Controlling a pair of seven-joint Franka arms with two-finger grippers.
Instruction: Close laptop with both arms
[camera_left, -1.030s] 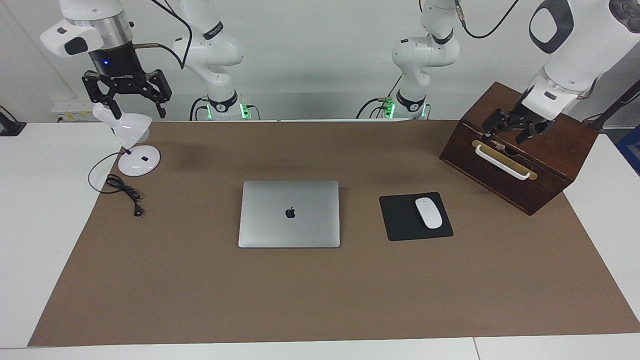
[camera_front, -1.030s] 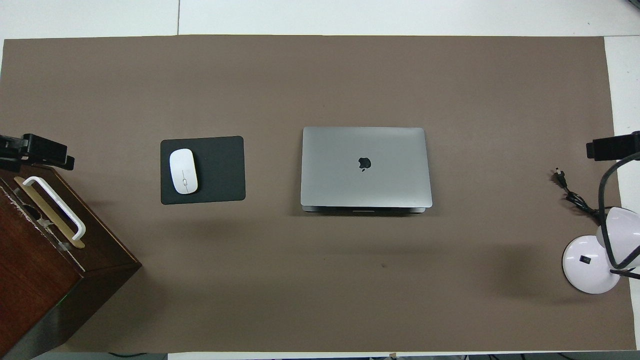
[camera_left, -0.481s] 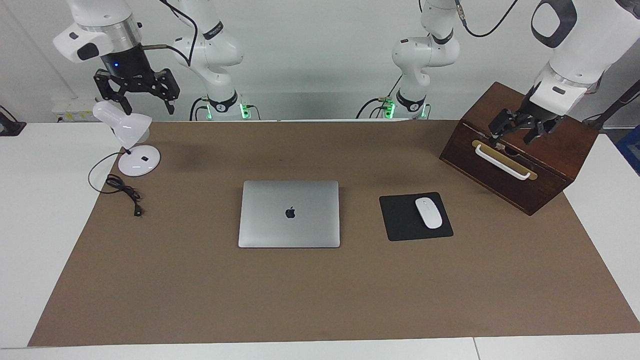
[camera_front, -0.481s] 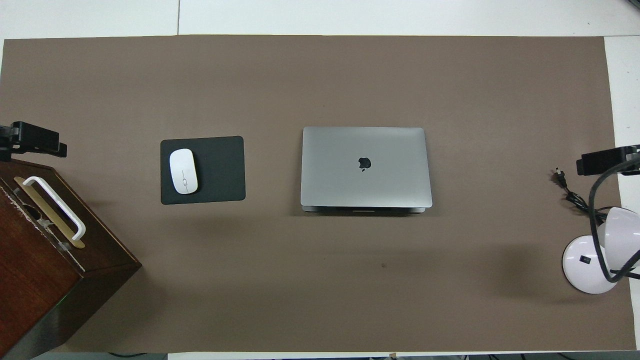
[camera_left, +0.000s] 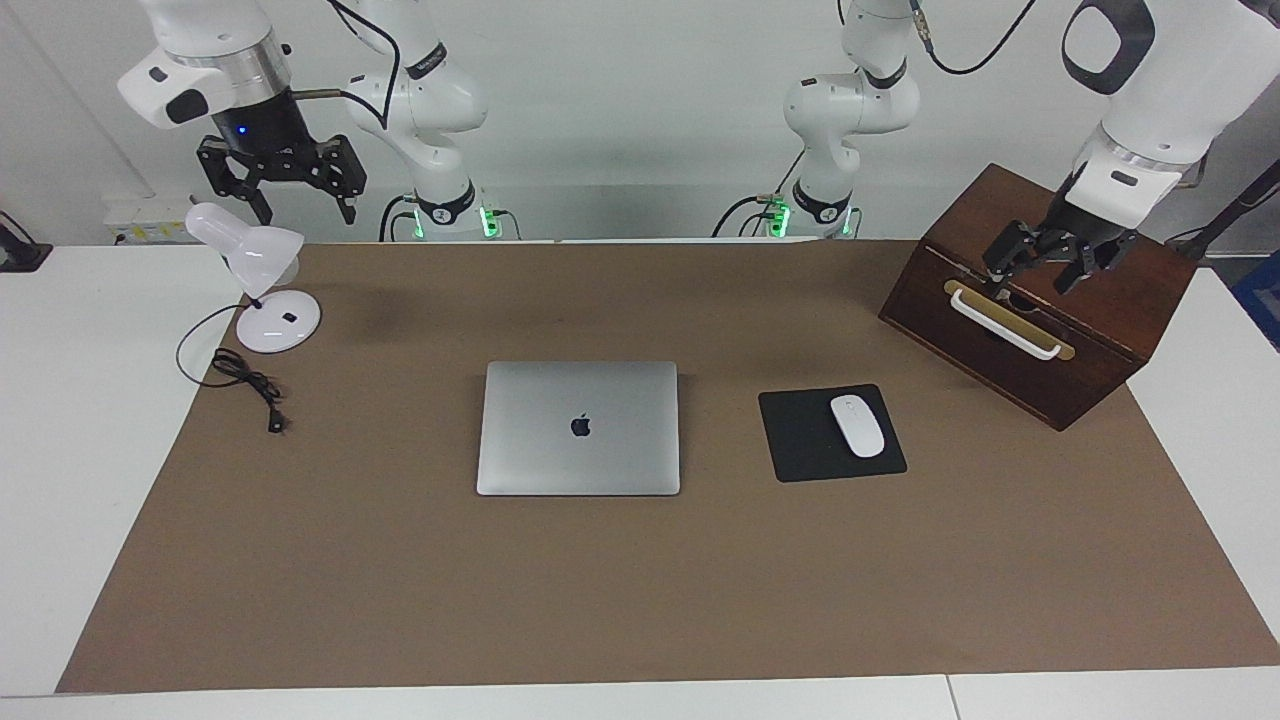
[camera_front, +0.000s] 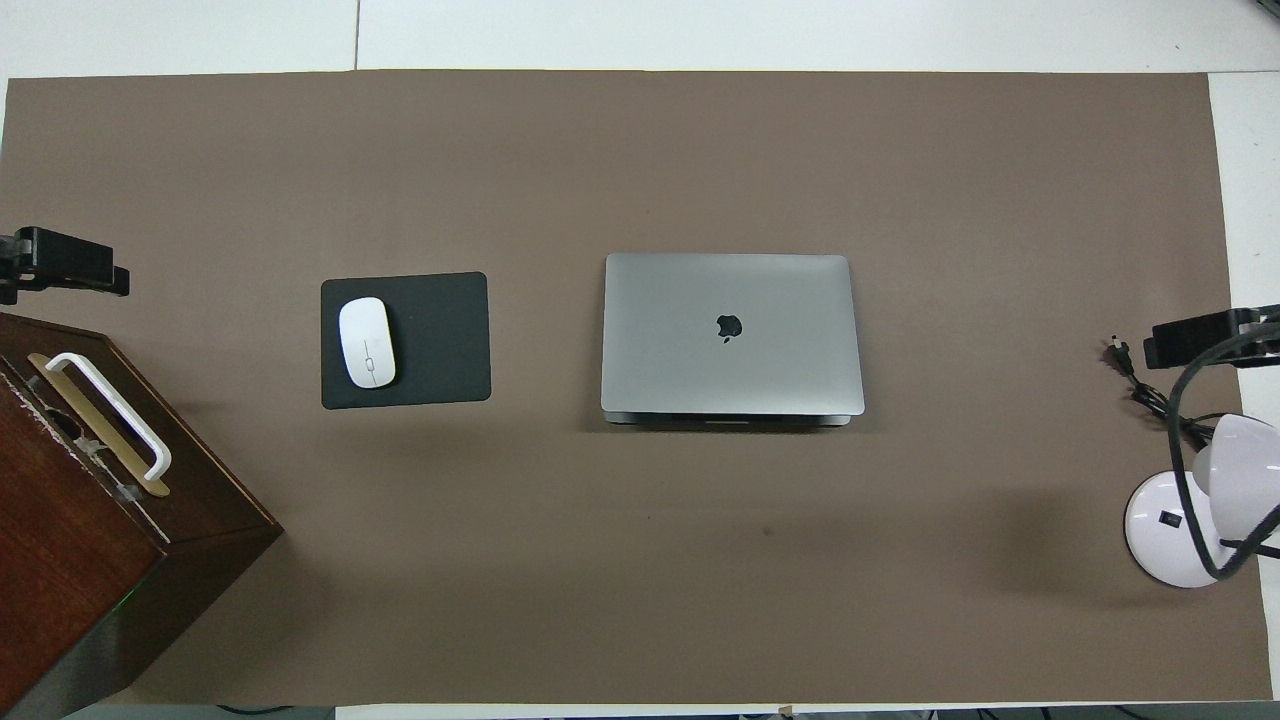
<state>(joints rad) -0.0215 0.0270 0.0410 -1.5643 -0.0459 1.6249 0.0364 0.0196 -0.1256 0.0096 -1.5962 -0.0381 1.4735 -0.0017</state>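
Note:
The silver-grey laptop (camera_left: 578, 428) (camera_front: 732, 335) lies flat in the middle of the brown mat, its lid down and the dark apple logo facing up. My right gripper (camera_left: 307, 212) (camera_front: 1200, 338) hangs open in the air over the white lamp, at the right arm's end of the table, holding nothing. At the left arm's end, my left gripper (camera_left: 1030, 283) (camera_front: 65, 275) hovers open over the sloped front of the wooden box, also empty. Both grippers are well apart from the laptop.
A white desk lamp (camera_left: 265, 290) (camera_front: 1180, 520) with a black cord stands at the right arm's end. A dark wooden box (camera_left: 1100, 330) (camera_front: 90, 520) with a white handle sits at the left arm's end. A white mouse (camera_left: 857, 425) rests on a black mouse pad (camera_left: 800, 440) beside the laptop.
My right gripper has drifted slightly at about the same height. The left gripper has shifted a little over the box. The laptop has not moved.

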